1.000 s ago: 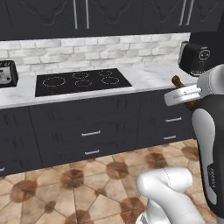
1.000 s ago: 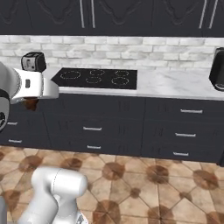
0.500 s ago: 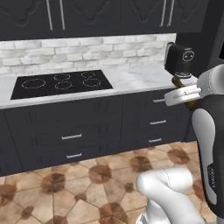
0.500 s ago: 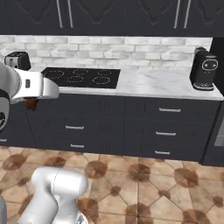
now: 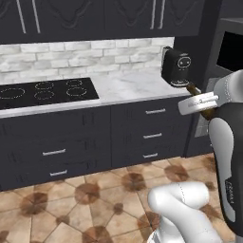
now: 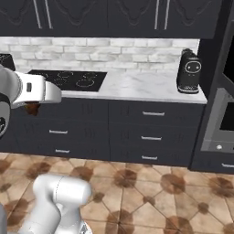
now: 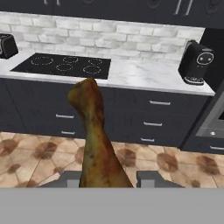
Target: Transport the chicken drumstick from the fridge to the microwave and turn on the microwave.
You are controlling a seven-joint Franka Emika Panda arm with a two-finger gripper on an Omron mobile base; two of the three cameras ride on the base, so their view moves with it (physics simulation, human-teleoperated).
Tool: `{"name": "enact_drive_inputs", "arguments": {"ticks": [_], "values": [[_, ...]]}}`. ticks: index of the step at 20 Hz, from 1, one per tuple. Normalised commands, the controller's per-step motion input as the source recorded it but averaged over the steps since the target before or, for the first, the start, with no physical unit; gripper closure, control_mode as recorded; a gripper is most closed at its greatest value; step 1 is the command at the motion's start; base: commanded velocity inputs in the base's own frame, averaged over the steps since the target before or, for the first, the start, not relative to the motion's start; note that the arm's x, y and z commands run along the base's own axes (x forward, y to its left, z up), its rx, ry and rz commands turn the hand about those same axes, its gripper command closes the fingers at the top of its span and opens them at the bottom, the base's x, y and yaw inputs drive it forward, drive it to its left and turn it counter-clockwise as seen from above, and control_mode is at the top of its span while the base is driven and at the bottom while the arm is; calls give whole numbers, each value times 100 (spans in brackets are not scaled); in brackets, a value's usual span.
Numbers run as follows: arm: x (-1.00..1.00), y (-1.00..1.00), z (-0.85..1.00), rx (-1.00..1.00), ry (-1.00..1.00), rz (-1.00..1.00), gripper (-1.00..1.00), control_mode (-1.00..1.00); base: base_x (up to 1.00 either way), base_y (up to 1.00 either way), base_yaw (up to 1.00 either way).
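Note:
The chicken drumstick (image 7: 94,140) is golden-brown and stands up between my two finger tips, thick end low, thin bone end pointing at the counter. My gripper (image 7: 109,179) is shut on it. In the left base view the gripper (image 5: 201,102) is held at counter height on the right, with the drumstick's tip (image 5: 192,88) poking out toward the coffee machine. In the right base view a brown piece of the drumstick (image 6: 32,109) hangs under the hand. The microwave's dark window (image 5: 232,50) sits in the tall cabinet at the far right. The fridge is out of view.
A marble counter (image 6: 137,87) over dark drawers runs across the front. It carries a black cooktop (image 5: 42,92), a black coffee machine (image 6: 189,71) at its right end and a toaster (image 7: 6,46) far left. A grey oven front (image 6: 221,121) is below right. Open tiled floor lies ahead.
The whole scene has slid left in both base views, so the base has moved right along the counter. The coffee machine and tall cabinet have come closer. The drumstick stays in the grip.

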Motion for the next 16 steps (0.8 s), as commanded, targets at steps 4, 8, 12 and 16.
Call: {"name": "enact_drive_inputs", "arguments": {"ticks": [4, 8, 12, 16], "values": [[0, 0, 0, 0, 0, 0, 100, 100, 0, -71, 0], [0, 0, 0, 0, 0, 0, 100, 100, 0, -72, 0], [0, 0, 0, 0, 0, 0, 100, 100, 0, -72, 0], [0, 0, 0, 0, 0, 0, 100, 100, 0, -68, 0]]}}
